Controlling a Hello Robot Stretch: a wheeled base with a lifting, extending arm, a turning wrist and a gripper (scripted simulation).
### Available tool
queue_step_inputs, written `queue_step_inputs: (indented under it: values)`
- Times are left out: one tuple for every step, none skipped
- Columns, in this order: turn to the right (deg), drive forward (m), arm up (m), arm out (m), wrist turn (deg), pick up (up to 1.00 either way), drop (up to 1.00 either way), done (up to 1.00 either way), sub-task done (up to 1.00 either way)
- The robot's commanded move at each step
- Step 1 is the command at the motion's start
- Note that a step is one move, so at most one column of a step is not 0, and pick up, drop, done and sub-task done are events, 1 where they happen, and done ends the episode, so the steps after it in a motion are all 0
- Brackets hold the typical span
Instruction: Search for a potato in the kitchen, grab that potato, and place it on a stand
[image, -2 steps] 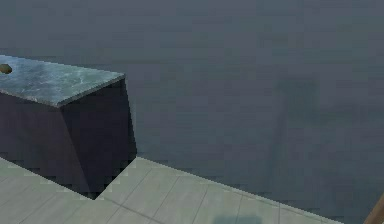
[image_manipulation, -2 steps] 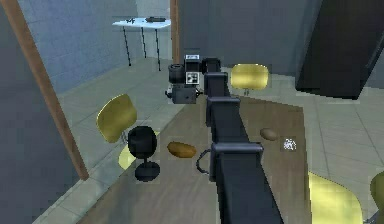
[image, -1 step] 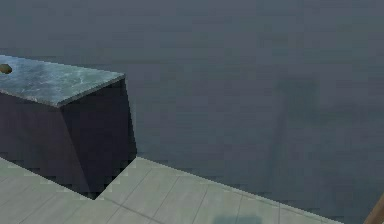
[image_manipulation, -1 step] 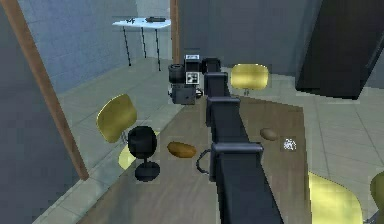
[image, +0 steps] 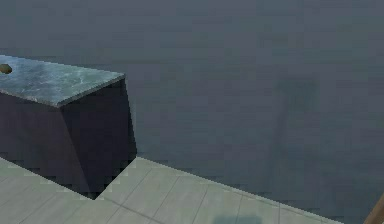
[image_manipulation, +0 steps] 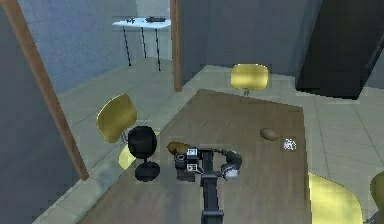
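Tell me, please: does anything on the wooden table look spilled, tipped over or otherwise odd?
Nothing stands out. On the wooden table the black rounded object stands upright, a brown lump and a small white thing lie near each other, and nothing looks spilled.

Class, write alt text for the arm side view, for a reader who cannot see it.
The robot's arm reaches up from the bottom edge over a brown wooden table, its gripper near a black round object; whether it holds anything cannot be told. A small brown lump lies farther out on the table, with yellow chairs around it.
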Motion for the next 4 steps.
queue_step_inputs:
  values:
    - [0.0, 0.0, 0.0, 0.0, 0.0, 1.0, 0.0, 0.0, 0.0]
    - [0.0, 0.0, 0.1, 0.0, 0.0, 0.0, 0.0, 0.0, 0.0]
    - [0.0, 0.0, 0.22, 0.0, 0.0, 0.0, 0.0, 0.0, 0.0]
    - [0.0, 0.0, 0.0, 0.0, -45.0, 0.0, 0.0, 0.0, 0.0]
